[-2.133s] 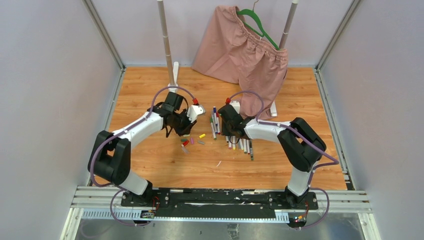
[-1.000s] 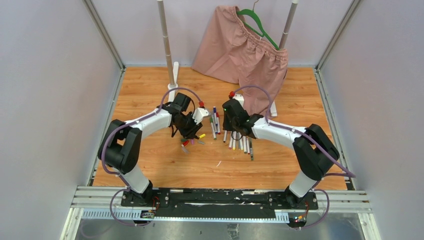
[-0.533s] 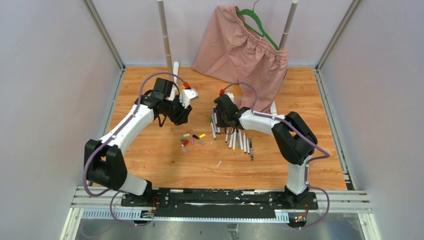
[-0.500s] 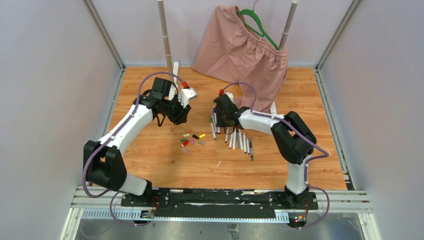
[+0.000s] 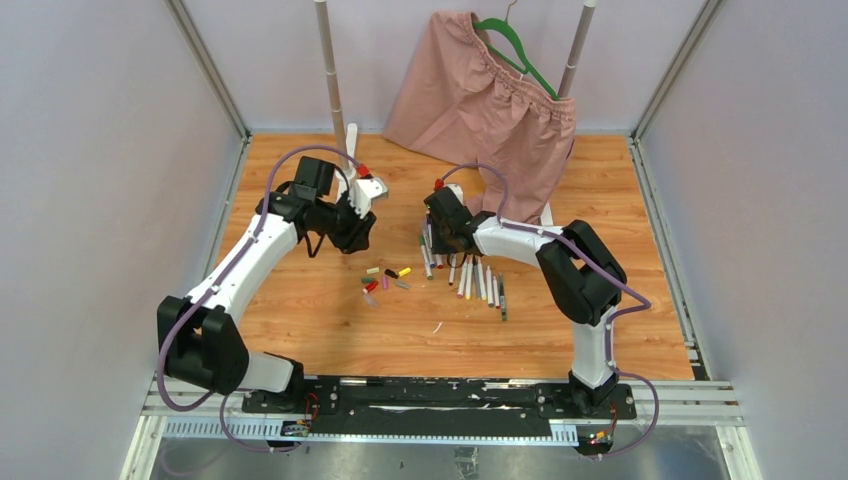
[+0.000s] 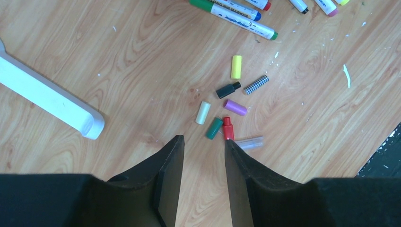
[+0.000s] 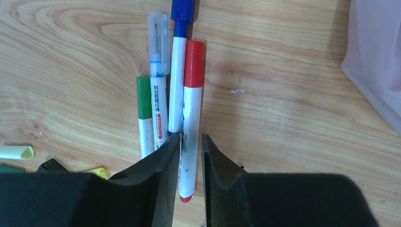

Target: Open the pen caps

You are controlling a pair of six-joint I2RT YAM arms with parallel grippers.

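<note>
The red-capped white marker pen (image 7: 191,104) lies on the wooden table (image 7: 283,118), its barrel running straight through the gap of the right gripper (image 7: 190,137). Its red cap points away beyond the fingertips, and its red-tipped tail shows farther back between the fingers. The two black fingers (image 7: 165,161) stand narrow, one on each side of the barrel, which nearly fills the gap. Whether they press on it cannot be told. Just outside that finger three more capped pens lie side by side: a blue-capped white pen (image 7: 177,94), a pen with a clear clip cap (image 7: 158,56) and a green-capped white pen (image 7: 144,113). Well outside the other finger is the edge of a pink cloth (image 7: 378,56).

The loose stubby plastic pen caps (image 6: 235,107) lie clustered on the wood just beyond the tips of the left gripper (image 6: 203,139). It hovers with its fingers apart and nothing between them. Nearest the tips are a red cap (image 6: 228,128) and a green cap (image 6: 214,128), side by side, with a clear cap (image 6: 249,142) just beside the red one. Farther out come a cream cap (image 6: 203,113), a purple one, a black cap (image 6: 228,90) and a chequered cap (image 6: 256,84). A yellow cap (image 6: 236,66) lies farthest. Beyond them is a green-ended white pen (image 6: 236,16). Off to one side of the fingers lies a flat white bar (image 6: 47,97).
</note>
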